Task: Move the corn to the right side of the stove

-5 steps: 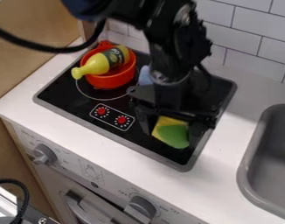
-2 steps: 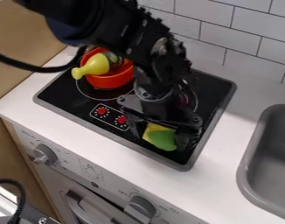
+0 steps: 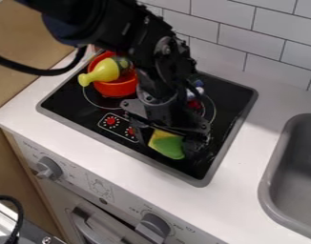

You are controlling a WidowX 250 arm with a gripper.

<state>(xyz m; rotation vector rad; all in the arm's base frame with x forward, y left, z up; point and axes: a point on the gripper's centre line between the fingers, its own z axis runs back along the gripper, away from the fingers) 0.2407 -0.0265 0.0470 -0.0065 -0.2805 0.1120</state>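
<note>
While the arm (image 3: 145,43) slants, the tool (image 3: 167,142) (holding corn (image 3: 168,147)) points down.

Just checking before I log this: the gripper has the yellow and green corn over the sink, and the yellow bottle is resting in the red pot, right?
Not quite: the place is wrong. In the camera view, the gripper has the yellow and green corn over the stove, not the sink. The yellow bottle is resting in the red pot.
</note>
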